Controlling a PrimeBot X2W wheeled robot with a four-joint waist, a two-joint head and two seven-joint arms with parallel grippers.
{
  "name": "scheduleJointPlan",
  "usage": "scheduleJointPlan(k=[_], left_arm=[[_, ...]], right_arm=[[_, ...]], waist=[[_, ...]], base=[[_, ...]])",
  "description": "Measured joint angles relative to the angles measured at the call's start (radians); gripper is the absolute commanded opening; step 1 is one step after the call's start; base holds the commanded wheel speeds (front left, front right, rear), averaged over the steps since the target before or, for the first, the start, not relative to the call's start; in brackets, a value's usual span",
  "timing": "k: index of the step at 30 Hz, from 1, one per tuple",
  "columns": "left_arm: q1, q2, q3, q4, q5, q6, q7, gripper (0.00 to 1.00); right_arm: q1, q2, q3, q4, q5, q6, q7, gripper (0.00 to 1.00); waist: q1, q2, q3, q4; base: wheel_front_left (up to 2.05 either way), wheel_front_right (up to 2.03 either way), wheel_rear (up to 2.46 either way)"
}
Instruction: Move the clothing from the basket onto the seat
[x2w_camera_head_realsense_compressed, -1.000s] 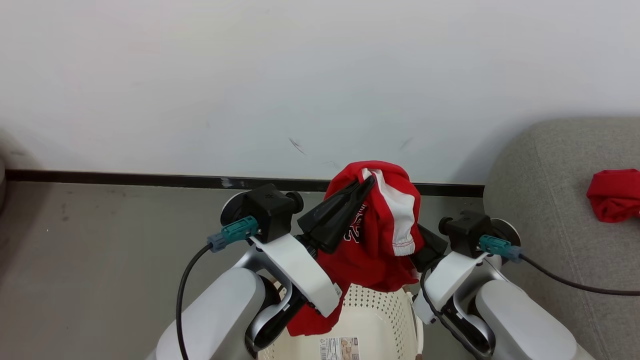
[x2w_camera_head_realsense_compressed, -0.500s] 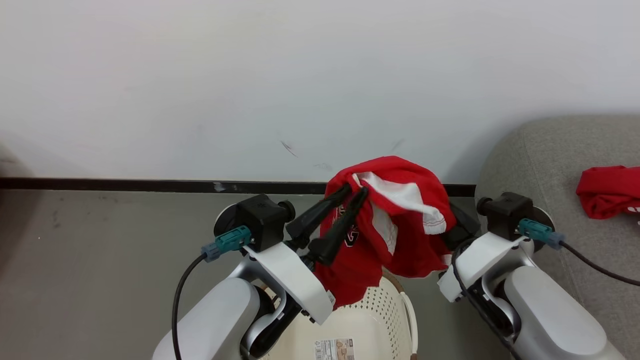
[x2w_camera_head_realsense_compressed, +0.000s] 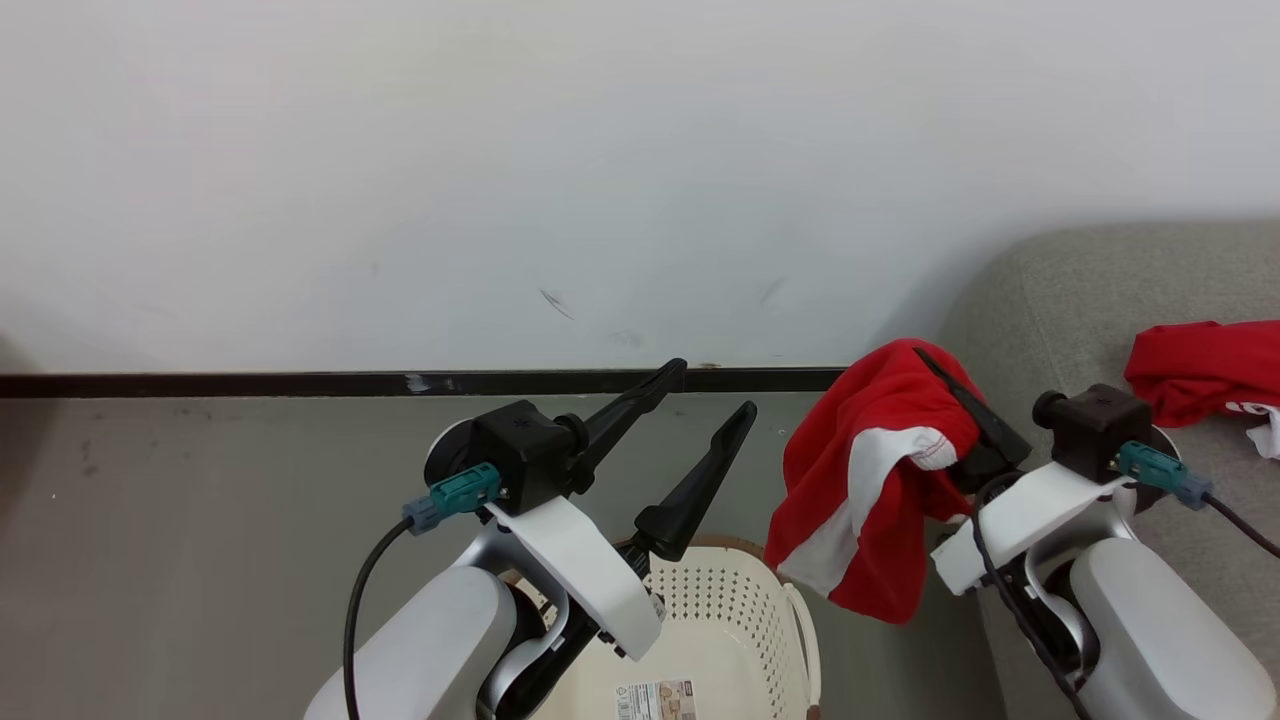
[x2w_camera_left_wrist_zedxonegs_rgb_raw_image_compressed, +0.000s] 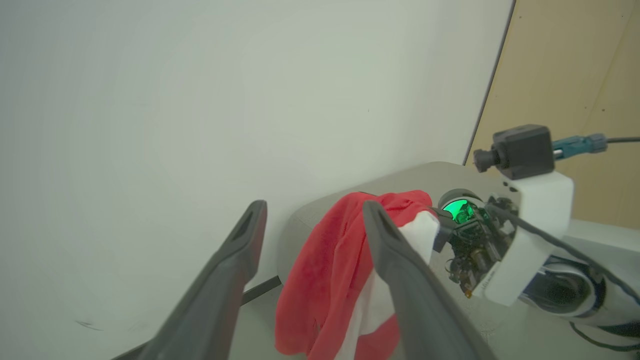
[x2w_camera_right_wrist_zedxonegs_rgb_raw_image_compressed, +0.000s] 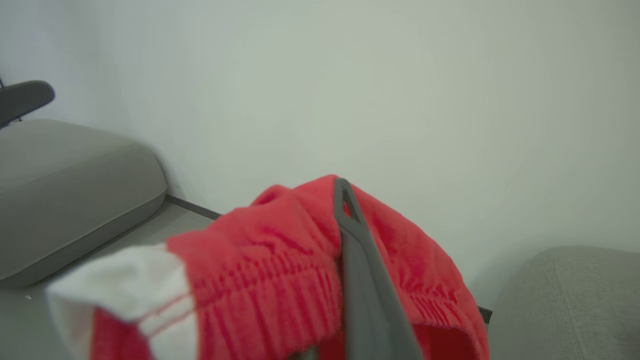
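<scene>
showing illegible label (x2w_camera_head_realsense_compressed: 655, 700) on basket (x2w_camera_head_realsense_compressed: 742, 602)

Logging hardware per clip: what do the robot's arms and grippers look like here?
Pale grey-white rounded forearms with white wrist brackets. Each wrist bears a black boxy camera, a teal connector and a black cable. Left gripper and right gripper: long, tapering dark fingers.

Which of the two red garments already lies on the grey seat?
The crumpled garment at the far right, resting on the seat. The other garment hangs from the right gripper.
</scene>
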Motion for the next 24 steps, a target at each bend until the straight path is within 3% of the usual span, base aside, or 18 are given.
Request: scheduleJointPlan(k=[24], left_arm=[[0.014,0.022,-0.024,0.016,0.001,-0.007,-0.004,1.0]], right_arm=[[0.126,-0.016,-0.221,-0.14,-0.038,0.0,0.0,0.0]], waist=[[0.0,0.0,0.013,-0.117]], base=[[0.0,0.0,0.0]])
